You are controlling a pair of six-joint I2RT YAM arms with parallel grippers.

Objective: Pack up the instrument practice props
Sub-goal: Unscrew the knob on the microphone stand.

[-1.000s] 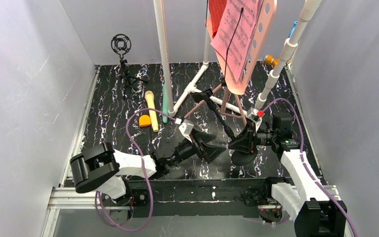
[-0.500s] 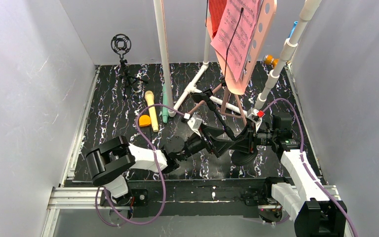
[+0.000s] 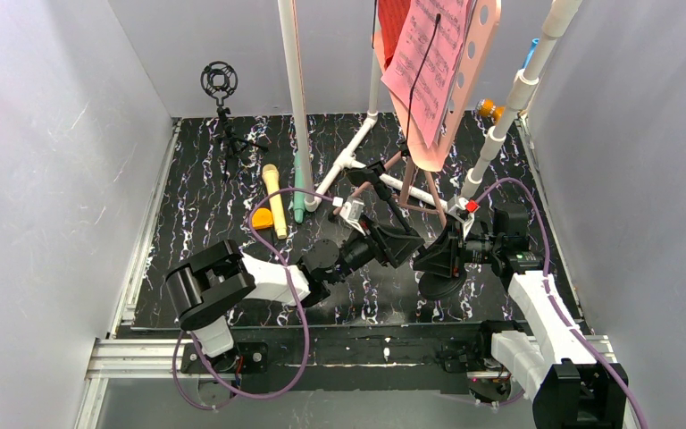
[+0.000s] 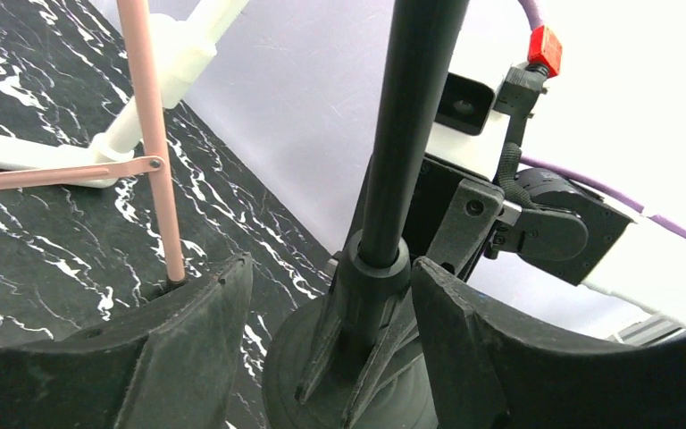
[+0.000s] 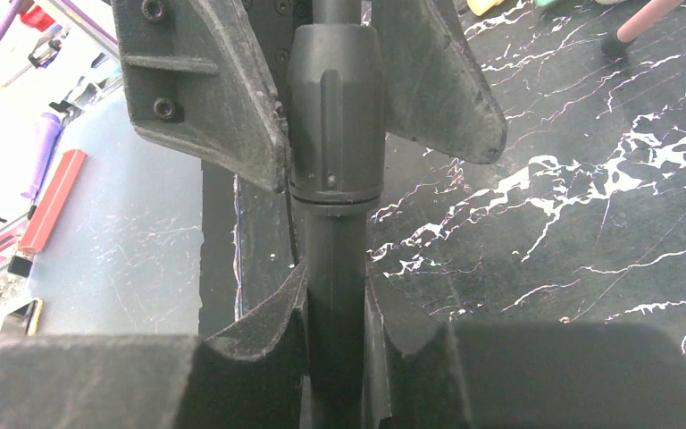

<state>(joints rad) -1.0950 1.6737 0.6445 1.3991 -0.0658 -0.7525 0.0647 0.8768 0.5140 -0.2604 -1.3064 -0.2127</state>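
Lab test booth, plain white walls (image 3: pixel 45 134)

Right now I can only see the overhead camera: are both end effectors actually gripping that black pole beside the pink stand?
Observer: The right wrist camera shows the right end effector shut on the black pole, a finger pressed against each side.
Operator: And the left one?
Observer: Left wrist view: the left end effector straddles the pole's base collar, with a clear gap on one side.
Operator: Anything close by?
Observer: The foot of a pink tripod leg rests on the black marbled tabletop just beyond one left finger.
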